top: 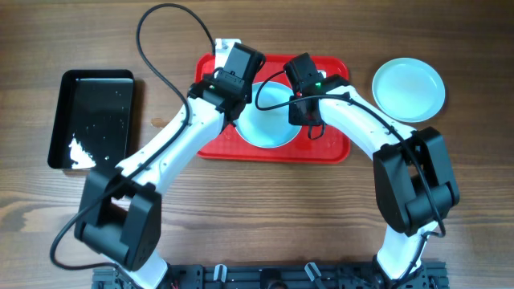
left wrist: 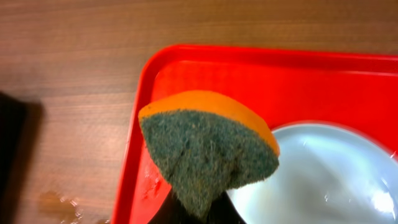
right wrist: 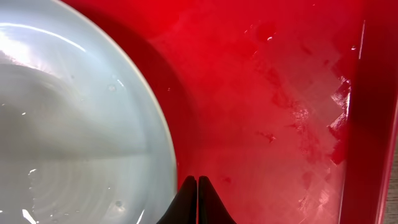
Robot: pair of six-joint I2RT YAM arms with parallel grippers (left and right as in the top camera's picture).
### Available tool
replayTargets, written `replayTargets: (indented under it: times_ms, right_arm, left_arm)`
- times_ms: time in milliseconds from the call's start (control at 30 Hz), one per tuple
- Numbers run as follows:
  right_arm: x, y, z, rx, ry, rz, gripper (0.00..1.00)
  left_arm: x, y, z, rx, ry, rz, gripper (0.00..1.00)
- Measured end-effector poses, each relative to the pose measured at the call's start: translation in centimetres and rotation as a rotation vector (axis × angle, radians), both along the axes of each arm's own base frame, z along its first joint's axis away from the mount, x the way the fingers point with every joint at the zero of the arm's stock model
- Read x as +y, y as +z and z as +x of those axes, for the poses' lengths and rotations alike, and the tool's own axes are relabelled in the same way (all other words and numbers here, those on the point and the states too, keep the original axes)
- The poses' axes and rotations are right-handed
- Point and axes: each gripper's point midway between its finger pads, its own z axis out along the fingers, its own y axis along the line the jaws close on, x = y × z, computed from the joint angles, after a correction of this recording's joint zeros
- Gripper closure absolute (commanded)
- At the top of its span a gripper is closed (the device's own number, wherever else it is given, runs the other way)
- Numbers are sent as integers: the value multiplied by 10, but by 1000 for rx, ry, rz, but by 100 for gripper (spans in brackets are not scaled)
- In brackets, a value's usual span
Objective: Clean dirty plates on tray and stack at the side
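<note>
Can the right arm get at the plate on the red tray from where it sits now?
Probably yes. The right gripper is shut and empty just beside the plate, with only bare tray between them. It would need to open first.

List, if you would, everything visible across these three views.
Pale blue-white round plates: two; one on the red tray, one on the table to its right.
Red rectangular plastic tray: one, centre.
Black rectangular tray: one, left, with white residue inside.
Orange sponge with green scouring face: one, above the red tray's corner.
Brown wooden table: one.
Left gripper: shut on the sponge.
Right gripper: shut, empty, beside the trayed plate.
</note>
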Motion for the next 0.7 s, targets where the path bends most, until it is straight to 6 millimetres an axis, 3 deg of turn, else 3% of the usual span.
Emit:
replayTargets:
  times_ms: [133,233,267,300,367,400,567,700]
  right_arm:
    - [-6,17,11,-21,-7,-27,96]
    - [-11,44,29,-67,-9,-44,96]
    - [-14,66,43,-112,-10,-54,95]
    - [-15,74,45,-119,-1,-59,96]
    - [-15,88,50,-136,10,-61,86]
    - [-14,93,51,-139,20,-60,75]
    - [-2,87,38,-75,70,5,45]
    - [12,70,29,-29,98,89,40]
  left_arm:
    - [17,-16,-29,137,10,79,96]
    - [30,-26,-51,236,38,117,96]
    - [32,-29,-58,266,48,120,96]
    - [32,-29,-60,273,51,116,96]
    - [31,-31,-62,285,52,103,96]
    - [29,-32,-63,292,50,94,96]
    - [25,-34,-65,305,42,68,96]
    - [20,-36,-67,320,34,37,96]
